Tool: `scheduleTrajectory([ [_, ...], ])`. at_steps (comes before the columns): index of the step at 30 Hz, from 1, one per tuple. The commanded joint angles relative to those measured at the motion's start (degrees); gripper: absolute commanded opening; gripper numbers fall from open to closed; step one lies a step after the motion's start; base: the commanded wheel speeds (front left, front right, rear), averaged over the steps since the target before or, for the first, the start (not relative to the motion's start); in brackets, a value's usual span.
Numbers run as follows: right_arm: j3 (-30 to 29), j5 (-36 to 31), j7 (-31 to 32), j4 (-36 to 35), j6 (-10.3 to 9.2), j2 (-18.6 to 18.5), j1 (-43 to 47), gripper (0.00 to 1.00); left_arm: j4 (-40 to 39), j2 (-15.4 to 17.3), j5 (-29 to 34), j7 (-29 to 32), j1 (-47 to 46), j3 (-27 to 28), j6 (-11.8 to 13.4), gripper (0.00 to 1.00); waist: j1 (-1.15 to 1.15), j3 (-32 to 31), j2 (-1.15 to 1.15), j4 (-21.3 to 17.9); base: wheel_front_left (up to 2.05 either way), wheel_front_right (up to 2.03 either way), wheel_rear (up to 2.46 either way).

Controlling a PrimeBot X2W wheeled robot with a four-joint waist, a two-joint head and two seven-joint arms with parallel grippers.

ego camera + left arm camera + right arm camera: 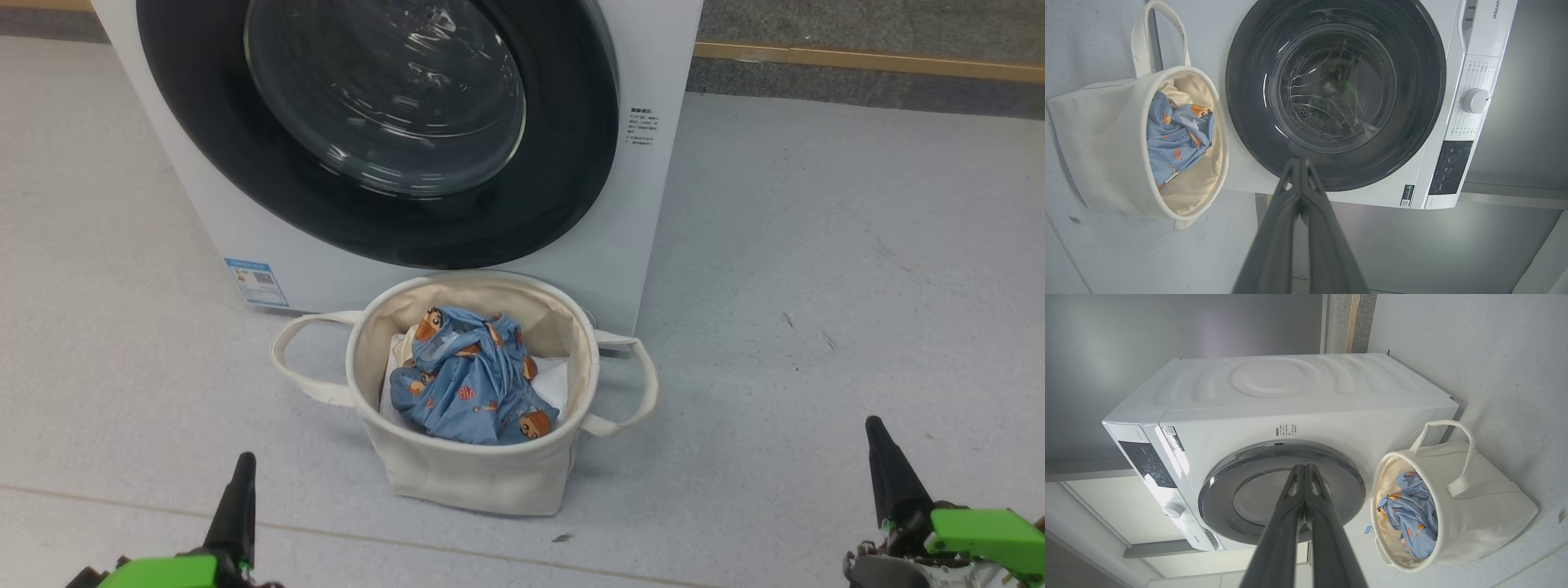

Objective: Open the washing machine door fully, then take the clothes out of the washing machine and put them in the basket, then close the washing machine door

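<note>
The white washing machine (629, 212) (1470, 36) (1290, 392) stands ahead with its black-rimmed glass door (384, 114) (1335, 90) (1282, 494) flat against the front. Right before it on the floor sits the cream basket (473, 474) (1098, 155) (1486, 510), and the blue bear-print clothes (469, 380) (1175, 139) (1412, 514) lie bunched inside. My left gripper (243, 464) (1300, 163) is low at the near left, shut and holding nothing. Low at the near right, my right gripper (875, 426) (1304, 467) is shut too, with nothing in it. Both are well short of the basket.
Pale grey floor spreads all around. A dark strip with a wooden edge (865, 59) runs along the far right behind the machine. The control knob (1476, 100) (1172, 509) and dark panel sit on the machine's upper front.
</note>
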Motion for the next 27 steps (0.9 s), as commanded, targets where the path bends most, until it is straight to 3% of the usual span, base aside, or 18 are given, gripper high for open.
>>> scheduleTrajectory([
  [1, 1.1, 0.3, 0.4, -1.8, 0.01, -0.7, -2.8, 0.0, -2.1, 0.3, -0.1, 0.5, -2.5, 1.9, -0.4, 0.0, 0.0, 0.0, 0.0, 0.0, 0.0, 0.0, 0.0],
  [27, 1.0, 0.3, 0.4, -1.8, 0.01, -0.6, -2.8, 0.0, -2.1, 0.3, -0.2, 0.5, -2.5, 1.9, -0.4, 0.0, 0.0, 0.0, 0.0, 0.0, 0.0, 0.0, 0.0],
])
